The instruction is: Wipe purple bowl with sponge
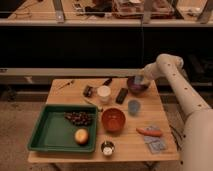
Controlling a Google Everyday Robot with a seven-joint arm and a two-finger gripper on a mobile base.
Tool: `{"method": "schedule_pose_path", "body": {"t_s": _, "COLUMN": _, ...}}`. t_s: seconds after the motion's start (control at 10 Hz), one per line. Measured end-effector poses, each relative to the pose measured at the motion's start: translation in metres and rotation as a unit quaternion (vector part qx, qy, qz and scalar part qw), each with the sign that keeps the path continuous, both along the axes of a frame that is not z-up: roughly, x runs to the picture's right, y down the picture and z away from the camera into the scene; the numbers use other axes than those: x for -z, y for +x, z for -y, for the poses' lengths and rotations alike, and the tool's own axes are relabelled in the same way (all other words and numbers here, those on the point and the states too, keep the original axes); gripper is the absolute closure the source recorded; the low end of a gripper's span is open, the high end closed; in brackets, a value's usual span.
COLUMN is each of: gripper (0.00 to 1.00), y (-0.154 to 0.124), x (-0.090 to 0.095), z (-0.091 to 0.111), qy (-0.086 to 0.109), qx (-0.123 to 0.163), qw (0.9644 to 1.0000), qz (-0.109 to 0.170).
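Camera view shows the gripper (138, 81) reaching in from the 3 o'clock side and sitting low over the purple bowl (135, 90), which stands at the 1 o'clock corner of the table (62, 95). The jaws are closed, and a pale blue block at their tip looks like the sponge (136, 78), pinched and pressed into the bowl's mouth.

The step in hand is judged to be the wipe itself. To do it well, the arm should keep light downward pressure and sweep the sponge round the inner wall in small circles, staying inside the rim so the bowl does not tip or slide toward the table's far edge. The blue cup (133, 106) at the bowl's 6 o'clock and the black object (122, 95) at its 8 o'clock are near, so strokes should stay short.
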State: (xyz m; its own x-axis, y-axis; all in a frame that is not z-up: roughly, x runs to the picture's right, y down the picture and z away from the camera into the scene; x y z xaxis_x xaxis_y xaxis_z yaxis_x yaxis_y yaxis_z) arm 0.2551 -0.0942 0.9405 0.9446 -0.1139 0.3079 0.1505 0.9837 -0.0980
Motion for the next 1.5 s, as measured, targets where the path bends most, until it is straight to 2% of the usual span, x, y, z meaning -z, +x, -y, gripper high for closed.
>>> {"method": "schedule_pose_path", "body": {"t_s": 0.2, "gripper": 1.0, "y": -0.004, "x": -0.013, "z": 0.017, "qy": 0.011, "qx": 0.001, "qw": 0.9999, "qz": 0.004}}
{"method": "schedule_pose_path", "body": {"t_s": 0.5, "gripper": 1.0, "y": -0.04, "x": -0.018, "z": 0.029, "qy": 0.021, "qx": 0.018, "qw": 0.9992, "qz": 0.029}}
{"method": "schedule_pose_path", "body": {"t_s": 0.7, "gripper": 1.0, "y": -0.069, "x": -0.011, "z": 0.022, "qy": 0.025, "qx": 0.035, "qw": 0.9976, "qz": 0.054}}
{"method": "schedule_pose_path", "body": {"t_s": 0.9, "gripper": 1.0, "y": -0.075, "x": 0.001, "z": 0.001, "qy": 0.025, "qx": 0.048, "qw": 0.9964, "qz": 0.066}}
{"method": "schedule_pose_path", "body": {"t_s": 1.1, "gripper": 1.0, "y": -0.069, "x": 0.013, "z": -0.018, "qy": 0.026, "qx": 0.052, "qw": 0.9961, "qz": 0.067}}
{"method": "schedule_pose_path", "body": {"t_s": 1.5, "gripper": 1.0, "y": -0.015, "x": 0.027, "z": -0.026, "qy": 0.036, "qx": 0.035, "qw": 0.9981, "qz": 0.034}}
